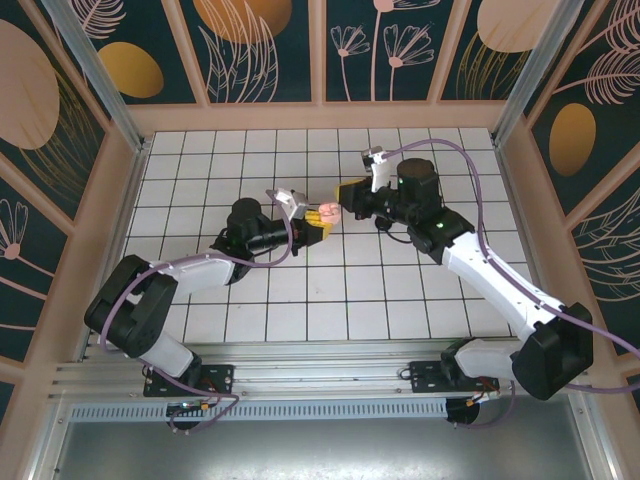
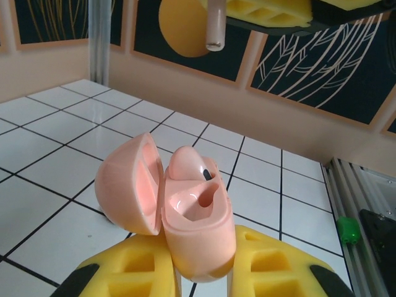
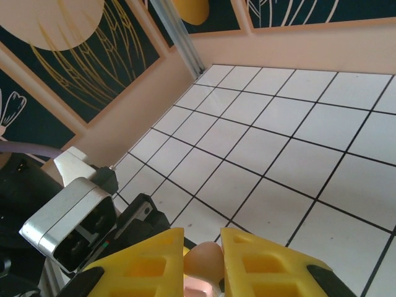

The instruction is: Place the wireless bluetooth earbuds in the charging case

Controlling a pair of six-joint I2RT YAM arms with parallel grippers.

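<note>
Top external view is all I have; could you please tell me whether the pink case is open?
Observer: Yes, the lid is swung open; the left gripper pinches the charging case.
Operator: Are both wells free?
Observer: No, one pink earbud sits in a well; the other well is empty.
Operator: And the right gripper?
Observer: The right gripper is shut on a second pink earbud.

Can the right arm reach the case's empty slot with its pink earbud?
Probably yes: the left claw holds the case open, its empty slot is uncovered, and the earbud in the right claw is close, nothing between.
</note>
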